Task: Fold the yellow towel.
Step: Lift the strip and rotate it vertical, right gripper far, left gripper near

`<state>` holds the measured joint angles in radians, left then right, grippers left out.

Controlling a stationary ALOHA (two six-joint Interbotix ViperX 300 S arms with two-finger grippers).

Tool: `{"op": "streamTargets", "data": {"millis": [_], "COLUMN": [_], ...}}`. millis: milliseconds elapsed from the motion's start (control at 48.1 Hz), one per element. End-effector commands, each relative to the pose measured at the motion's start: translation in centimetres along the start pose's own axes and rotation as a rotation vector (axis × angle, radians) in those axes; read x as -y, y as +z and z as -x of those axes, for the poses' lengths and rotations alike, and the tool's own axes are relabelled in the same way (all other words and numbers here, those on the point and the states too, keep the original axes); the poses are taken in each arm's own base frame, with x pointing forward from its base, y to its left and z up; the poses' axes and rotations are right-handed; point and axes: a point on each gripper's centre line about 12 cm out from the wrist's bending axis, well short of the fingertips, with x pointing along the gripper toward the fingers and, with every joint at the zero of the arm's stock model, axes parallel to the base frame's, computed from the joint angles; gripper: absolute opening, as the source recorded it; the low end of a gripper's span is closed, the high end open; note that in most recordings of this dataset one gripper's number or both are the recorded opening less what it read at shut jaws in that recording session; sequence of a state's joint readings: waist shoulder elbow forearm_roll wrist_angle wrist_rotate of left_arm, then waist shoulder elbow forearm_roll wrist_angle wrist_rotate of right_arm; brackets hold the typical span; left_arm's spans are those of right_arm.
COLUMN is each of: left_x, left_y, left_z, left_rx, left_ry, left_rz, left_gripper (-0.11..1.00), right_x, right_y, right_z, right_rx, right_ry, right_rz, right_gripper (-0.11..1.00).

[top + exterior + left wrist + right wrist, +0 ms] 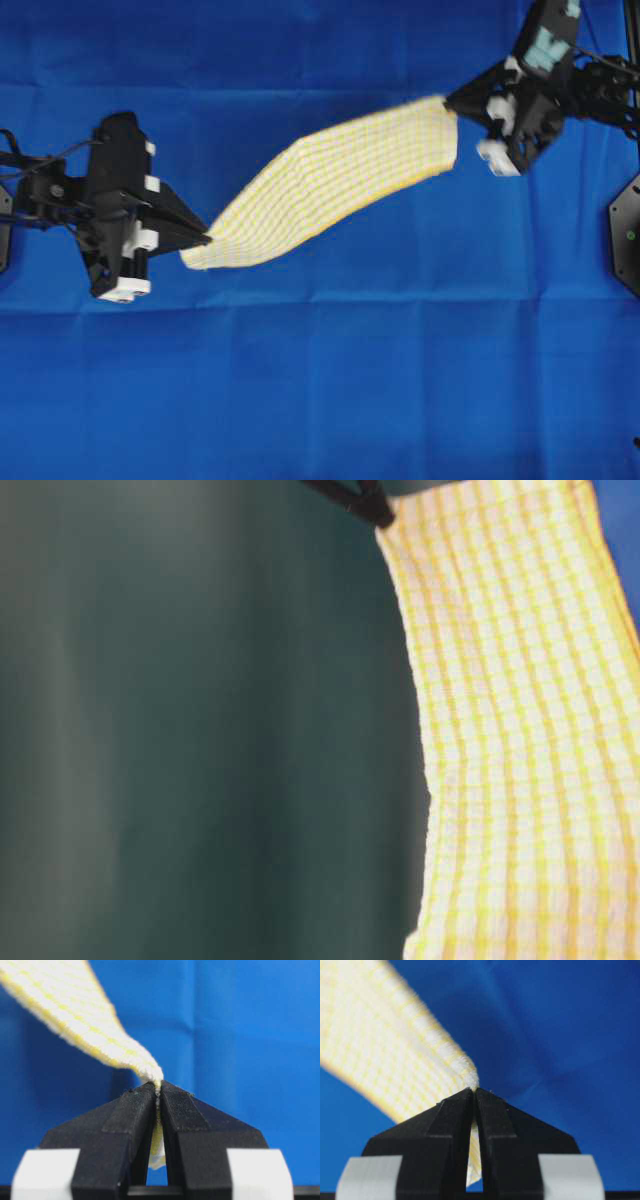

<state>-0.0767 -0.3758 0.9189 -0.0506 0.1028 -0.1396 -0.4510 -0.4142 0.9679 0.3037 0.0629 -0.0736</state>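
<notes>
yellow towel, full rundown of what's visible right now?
The yellow towel is a thin woven cloth, white with fine yellow check lines. It hangs lifted off the blue backdrop, stretched as a diagonal band from lower left to upper right in the overhead view, sagging and rippled in the middle. The left gripper is shut on its lower-left end; the right gripper is shut on its upper-right end. Both wrist views show cloth pinched between closed jaws. It looks doubled over.

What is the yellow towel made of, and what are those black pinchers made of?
The yellow towel looks like thin woven cotton: fine checks, fuzzy edge, and it sags softly. The left gripper and right gripper look like matte black plastic, hard and finely ridged, perhaps printed.
</notes>
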Motion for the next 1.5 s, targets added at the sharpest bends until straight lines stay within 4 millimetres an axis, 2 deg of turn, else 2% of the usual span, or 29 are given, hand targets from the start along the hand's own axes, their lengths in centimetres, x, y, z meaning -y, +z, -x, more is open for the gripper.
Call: {"op": "streamTargets", "data": {"millis": [0,187,395,665,810,1101,1475], "left_x": [1.3,3.5,5.6,7.0,7.6,7.9,8.0], "left_y": [1.9,3.7,7.2,11.1,12.6,13.1,13.2], "left_z": [-0.6,-2.8,-6.0,-10.8,-12.1,-13.7,-13.7], "left_rx": [0.045,0.048,0.107,0.144,0.167,0.148,0.145], "left_ry": [-0.033,-0.074,-0.107,-0.116,-0.123,-0.12,-0.121], "left_rz": [-0.018,-0.046,-0.06,-0.059,-0.059,-0.06,-0.061], "left_gripper": [0.02,0.02,0.02,0.02,0.02,0.02,0.02], "right_x": [0.8,2.6,3.8,4.9,5.4,5.6,5.5], "right_y": [2.1,4.2,6.1,7.9,8.5,8.5,8.6], "right_z": [-0.5,-1.9,-3.2,-4.3,-4.5,-4.6,-4.6], "right_rx": [0.065,0.115,0.145,0.175,0.182,0.182,0.185], "right_ry": [-0.03,-0.085,-0.118,-0.143,-0.155,-0.159,-0.158], "right_rz": [-0.018,-0.047,-0.064,-0.056,-0.062,-0.056,-0.056], "right_gripper": [0.02,0.02,0.02,0.02,0.02,0.02,0.02]}}
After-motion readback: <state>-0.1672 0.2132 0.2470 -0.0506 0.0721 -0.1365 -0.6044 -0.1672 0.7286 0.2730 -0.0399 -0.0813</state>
